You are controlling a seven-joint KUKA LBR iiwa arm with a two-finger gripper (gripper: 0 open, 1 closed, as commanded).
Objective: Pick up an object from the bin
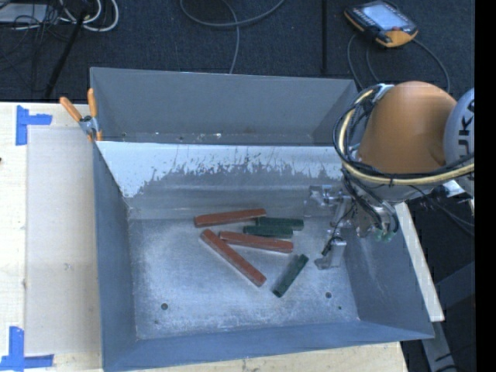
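Note:
My gripper [330,253] hangs low at the right side of the bin, close to the right wall. Nothing shows in it. Just left of it and slightly lower, a short dark green stick [290,276] lies slanted on the floor, apart from the gripper. A second dark green stick [273,226] lies level a little farther up and to the left. Beside that one, a red-brown stick [257,242] rests almost level.
Two more red-brown sticks lie left of these, one [229,218] near the back slope and one [232,258] slanting toward the front. Bare grey floor stretches along the left and front of the bin. The arm's orange dome overhangs the right rim.

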